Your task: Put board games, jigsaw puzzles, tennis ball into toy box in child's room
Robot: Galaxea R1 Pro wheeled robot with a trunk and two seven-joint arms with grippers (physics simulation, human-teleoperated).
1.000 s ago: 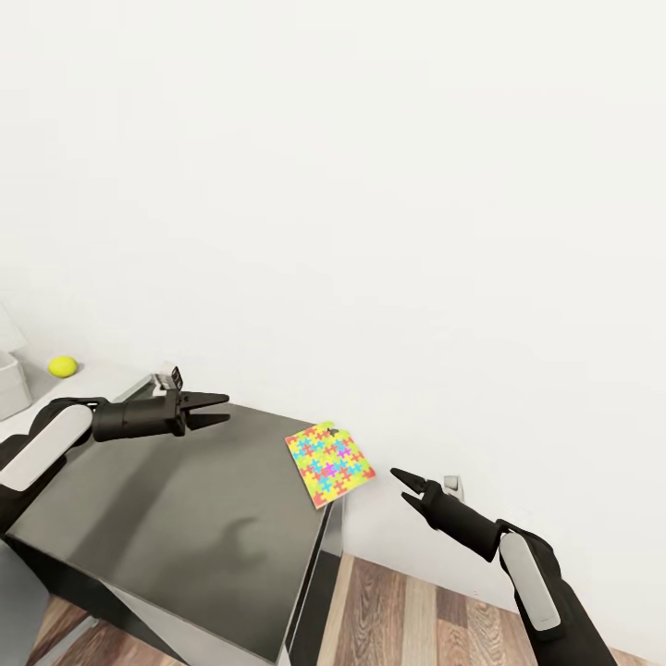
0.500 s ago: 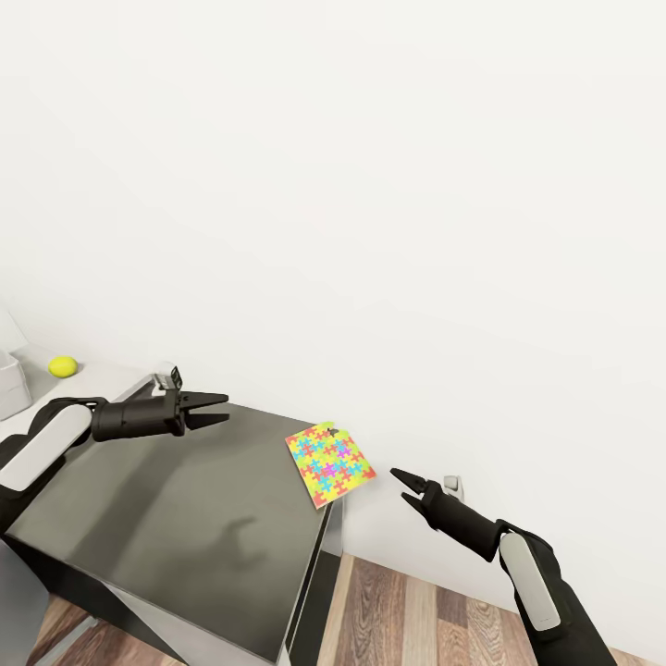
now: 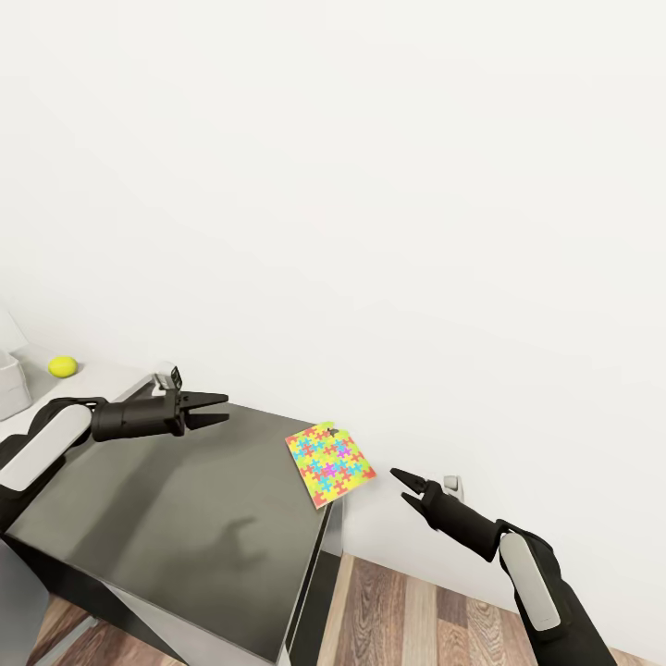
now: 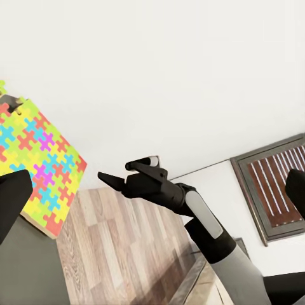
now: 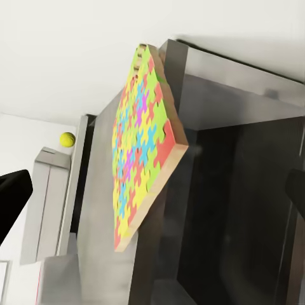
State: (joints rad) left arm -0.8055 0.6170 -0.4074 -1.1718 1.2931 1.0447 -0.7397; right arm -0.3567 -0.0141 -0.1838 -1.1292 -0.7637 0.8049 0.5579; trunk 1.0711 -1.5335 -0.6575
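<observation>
Multicoloured jigsaw puzzle [image 3: 329,464] overhangs table [image 3: 185,518] corner; toy box [image 3: 7,384] cropped; both claws spread, empty.

Jigsaw puzzles: one, the puzzle [image 3: 329,464], a multicoloured board at the far right corner of the dark desk top, jutting past the edge.
Tennis balls: one, the ball [image 3: 62,366], yellow-green, on the light-grey top at far left.
Desk sections: two, the dark section [image 3: 185,518] and the light section [image 3: 102,377] beyond it.
Grippers: two, the left gripper [image 3: 215,409] over the dark section and the right gripper [image 3: 404,487] off its right side; both with fingers apart, both empty.
Wall sockets: none in view.
</observation>
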